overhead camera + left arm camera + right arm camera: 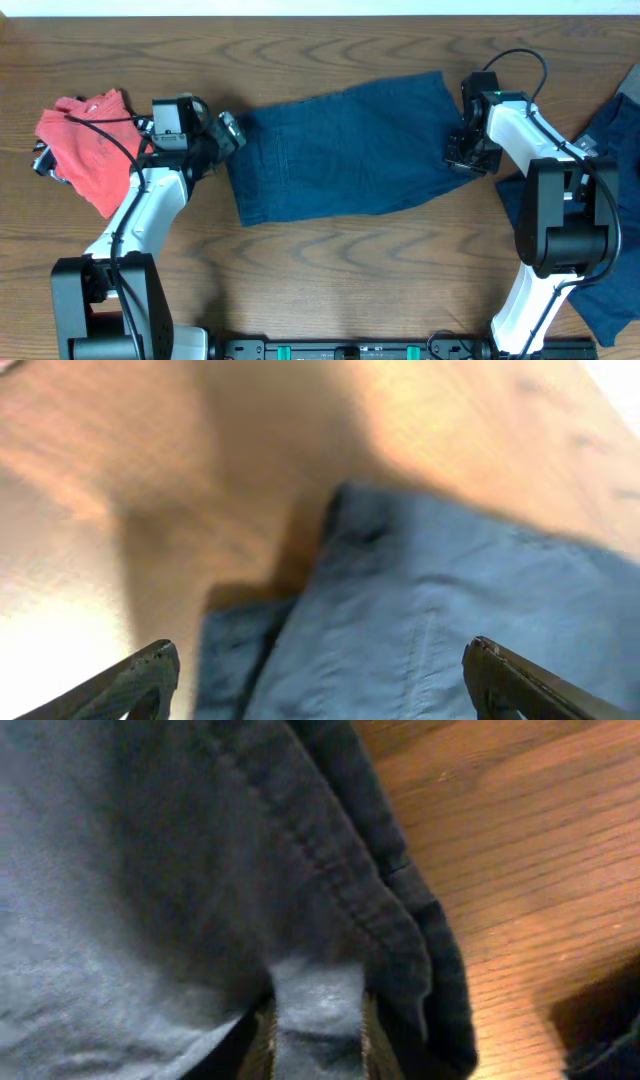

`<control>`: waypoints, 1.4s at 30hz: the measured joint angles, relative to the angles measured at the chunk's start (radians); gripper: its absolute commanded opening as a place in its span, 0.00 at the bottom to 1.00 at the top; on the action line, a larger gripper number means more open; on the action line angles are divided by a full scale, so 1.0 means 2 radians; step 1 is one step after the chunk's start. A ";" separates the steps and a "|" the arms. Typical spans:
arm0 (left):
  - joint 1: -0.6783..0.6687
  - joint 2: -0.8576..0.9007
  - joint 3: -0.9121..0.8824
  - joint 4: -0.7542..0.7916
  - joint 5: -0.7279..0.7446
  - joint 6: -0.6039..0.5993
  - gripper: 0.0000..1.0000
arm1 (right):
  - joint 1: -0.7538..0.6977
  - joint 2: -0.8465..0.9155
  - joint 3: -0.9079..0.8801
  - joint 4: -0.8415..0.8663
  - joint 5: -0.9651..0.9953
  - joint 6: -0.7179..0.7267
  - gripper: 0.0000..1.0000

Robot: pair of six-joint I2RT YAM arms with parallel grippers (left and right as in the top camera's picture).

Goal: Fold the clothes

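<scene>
Nearest, at the right edge, a second dark blue garment point(612, 215) lies heaped, probably awaiting its turn. In the middle of the table point(350, 280), the navy shorts point(345, 150) lie spread flat, likely laid out for folding. At their right end the right gripper point(466, 152) has narrow-set fingers at a fold of hem, not yet closed on it, apparently to pinch it and carry it over. At their left end the left gripper point(325, 690) hovers spread wide, holding nothing. At the far left, the coral-red tee point(85, 140) sits crumpled aside. No label or writing is readable.
</scene>
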State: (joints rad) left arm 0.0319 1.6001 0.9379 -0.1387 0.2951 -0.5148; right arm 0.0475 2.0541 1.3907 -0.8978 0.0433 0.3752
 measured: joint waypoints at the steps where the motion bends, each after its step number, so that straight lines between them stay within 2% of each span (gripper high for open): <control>1: 0.000 0.000 0.000 0.009 0.006 0.000 0.92 | 0.000 0.000 0.000 -0.001 -0.002 0.000 0.30; 9: -0.019 0.048 0.004 0.097 0.024 0.004 0.92 | 0.000 0.000 0.000 -0.015 -0.014 0.000 0.27; 17: -0.031 0.125 0.006 0.141 0.027 0.001 0.91 | 0.000 0.000 0.000 -0.026 -0.019 0.000 0.27; 19: -0.031 0.129 0.006 0.144 0.027 -0.005 0.81 | 0.000 0.000 0.000 -0.026 -0.019 0.000 0.24; 20: -0.032 0.130 0.006 0.145 0.028 -0.008 0.72 | 0.000 0.000 0.000 -0.026 -0.020 0.000 0.24; 22: -0.035 0.130 0.008 0.146 0.029 -0.010 0.49 | 0.000 0.000 0.000 -0.026 -0.020 0.000 0.21; 23: -0.039 0.130 0.009 0.146 0.028 -0.011 0.41 | 0.000 0.000 0.000 -0.026 -0.021 0.000 0.20; 24: -0.043 0.130 0.009 0.146 0.029 -0.011 0.28 | 0.000 0.000 0.000 -0.026 -0.022 0.001 0.20; 25: -0.046 0.130 0.009 0.146 0.029 -0.011 0.11 | 0.000 0.000 0.000 -0.026 -0.022 0.001 0.19; 26: -0.049 0.130 0.010 0.146 0.031 -0.010 0.06 | 0.000 0.000 0.000 -0.026 -0.022 0.002 0.19; 30: -0.053 0.130 0.011 0.145 0.057 -0.013 0.06 | 0.000 0.000 0.000 -0.026 -0.022 0.002 0.19; 33: -0.047 0.124 0.014 0.115 0.081 -0.020 0.06 | 0.000 0.000 0.000 -0.026 -0.022 0.002 0.18; 42: -0.020 -0.007 0.015 -0.080 0.112 -0.044 0.06 | 0.000 0.000 -0.001 -0.026 -0.022 0.002 0.19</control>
State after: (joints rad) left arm -0.0082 1.5852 0.9676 -0.2985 0.5190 -0.6025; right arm 0.0475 2.0541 1.3884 -0.9493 -0.0006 0.3790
